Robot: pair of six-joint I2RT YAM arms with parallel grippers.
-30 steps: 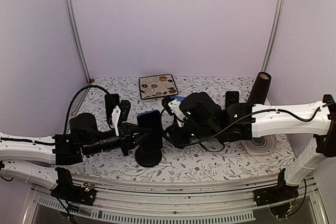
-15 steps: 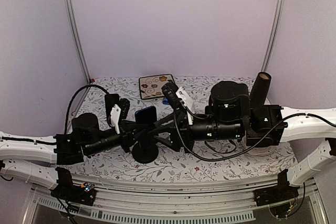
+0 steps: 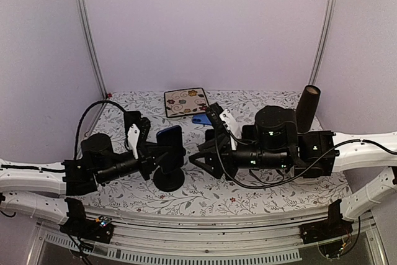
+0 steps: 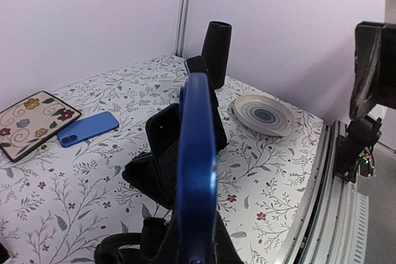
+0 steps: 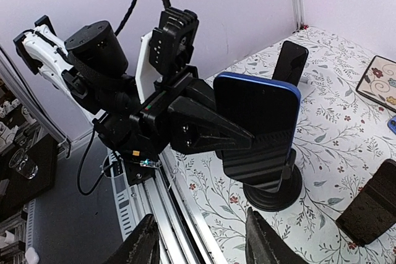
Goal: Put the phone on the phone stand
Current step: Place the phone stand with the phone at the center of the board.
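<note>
Backed the right gripper [image 5: 199, 239] away from the blue phone [image 5: 257, 115] since a second ago; now apart from it, jaws parted, holding nothing. Clamps the phone's edge in the closed left gripper [image 5: 244, 142]. Rests upright on the black phone stand [image 5: 272, 193] on the tabletop [image 3: 248, 190].

Flowered square tile [image 3: 187, 102], dark upright tube [image 3: 307, 107] and ringed plate [image 4: 263, 114] rest on floral cloth [image 3: 248, 193].

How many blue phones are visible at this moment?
2. The upright blue phone sits on the black round-based stand, gripped by the left hand; the flat blue phone lies beside the floral square coaster. Others may be hidden.
</note>
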